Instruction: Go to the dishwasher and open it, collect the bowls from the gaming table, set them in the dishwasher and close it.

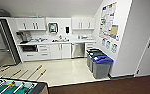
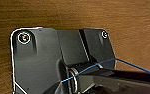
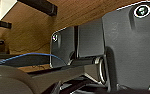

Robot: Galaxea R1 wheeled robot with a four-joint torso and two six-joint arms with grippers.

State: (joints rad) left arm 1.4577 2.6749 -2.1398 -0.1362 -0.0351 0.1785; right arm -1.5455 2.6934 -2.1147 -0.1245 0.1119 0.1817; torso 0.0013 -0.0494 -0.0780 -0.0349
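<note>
**Kitchenette ahead, dishwasher closed under the counter**

In the head view the dishwasher point(image 1: 78, 50) sits right of centre around the middle height of the frame: a flat brushed-steel front with a horizontal bar handle near its top, shut, set between white cabinet doors point(image 1: 60, 51) and a stack of white drawers point(image 1: 89, 46). A pale tabletop point(image 1: 56, 41) runs above it, carrying a sink and a dark coffee machine point(image 1: 23, 36). The kitchen floor point(image 1: 58, 70) is glossy cream; at the lower right it gives way to dark brown carpet point(image 1: 111, 86). Grey bins point(image 1: 99, 62) with blue and green lids stand at the right wall. A foosball table point(image 1: 13, 86), with green field and wooden-handled rods, fills the lower left corner.

Both wrist views show dark robot plates over brown grained flooring; whether either arm's fingers are released or clenched cannot be told, nor how they lie relative to the dishwasher.
</note>
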